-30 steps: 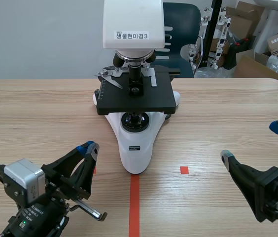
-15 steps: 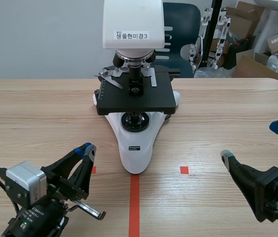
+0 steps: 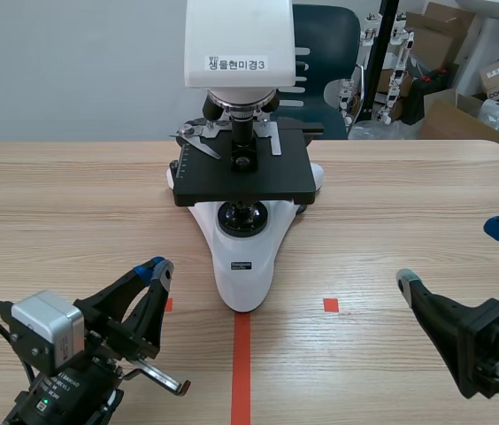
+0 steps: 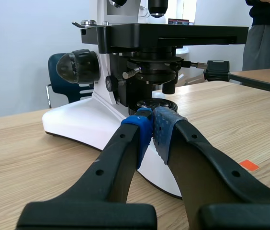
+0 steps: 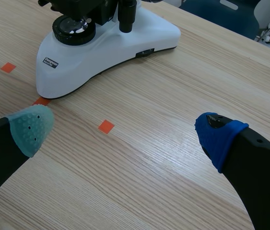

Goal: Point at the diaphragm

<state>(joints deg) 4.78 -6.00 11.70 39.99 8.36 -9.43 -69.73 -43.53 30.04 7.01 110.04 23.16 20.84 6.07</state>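
Black diaphragm [image 4: 155, 76] beneath stage [image 4: 173, 36], ahead of, above left gripper [image 4: 152, 126], fingers together; right gripper [image 5: 125, 132] apart.

The left pincer [image 4: 152, 130] sits raised and closed, the right pincer [image 5: 124, 130] raised and spread wide.

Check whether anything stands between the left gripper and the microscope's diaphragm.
Nothing visible does: the shut left gripper sits before the white base, and the diaphragm under the stage shows unblocked beyond it.

Bright, even room light casts soft shadows under the microscope [image 3: 245, 257].
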